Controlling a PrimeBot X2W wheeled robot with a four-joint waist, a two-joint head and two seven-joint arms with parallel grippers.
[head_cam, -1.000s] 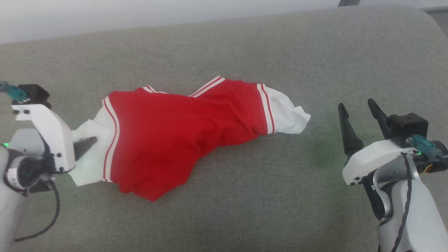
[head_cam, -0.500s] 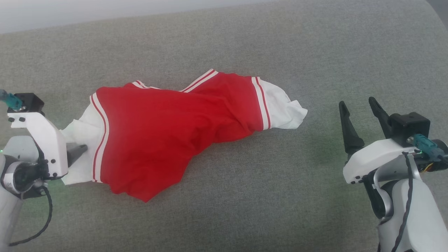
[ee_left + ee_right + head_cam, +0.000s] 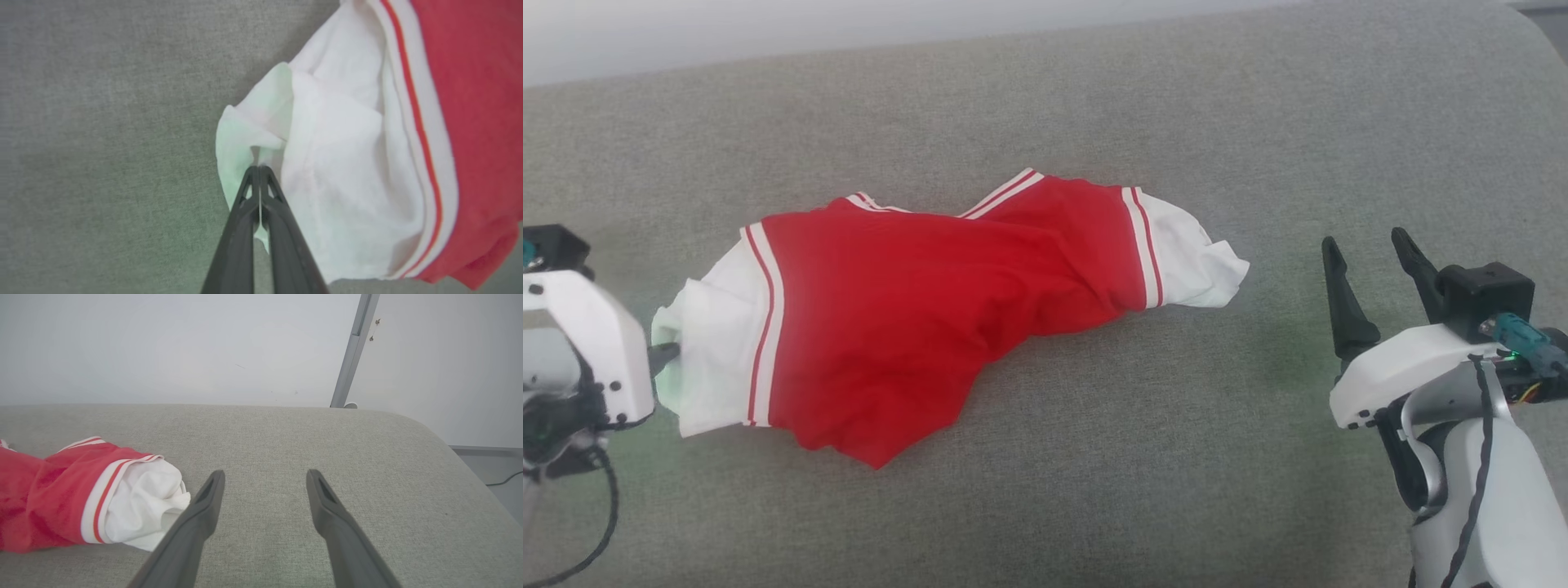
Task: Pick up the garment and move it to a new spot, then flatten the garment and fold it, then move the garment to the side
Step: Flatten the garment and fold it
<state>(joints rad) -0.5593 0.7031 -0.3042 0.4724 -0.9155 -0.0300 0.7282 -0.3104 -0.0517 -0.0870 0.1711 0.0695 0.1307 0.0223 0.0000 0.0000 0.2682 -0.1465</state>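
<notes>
- The garment (image 3: 907, 327) lies across the middle of the grey bench (image 3: 1094, 506). It is a soft red jersey, crumpled along its length, with its body bunched into loose folds. One pointed corner of red cloth trails toward the near edge.
- Each end finishes in a short white sleeve, set off from the red by a band of white-and-red striped trim. Another strip of the same trim shows along the far edge, bent into a shallow V.
- The left gripper (image 3: 259, 167) has its two long dark fingers pressed tight together. They pinch a fold at the outer edge of the white sleeve (image 3: 347, 163) on that side, and the cloth puckers into a small ridge right at the tips.
- That sleeve looks thin and smooth, with soft creases, and a faint green tint lies over the part nearest the fingers.
- The fingers themselves are matte and taper to narrow points, with open triangular cut-outs near the ends.
- The right gripper (image 3: 1364, 238) stands well apart from the garment's other end. Its fingers are spread wide over bare bench cloth, with nothing between them.
- The other sleeve (image 3: 143, 506) is rumpled into a soft white lump resting on the bench.
- The bench covering is a coarse, woven grey fabric over padding, and it curves down at a rounded far-right corner.
- Behind it stands a plain, smooth, pale wall (image 3: 163, 347) with a slim grey metal post (image 3: 353, 355) leaning up against it.
</notes>
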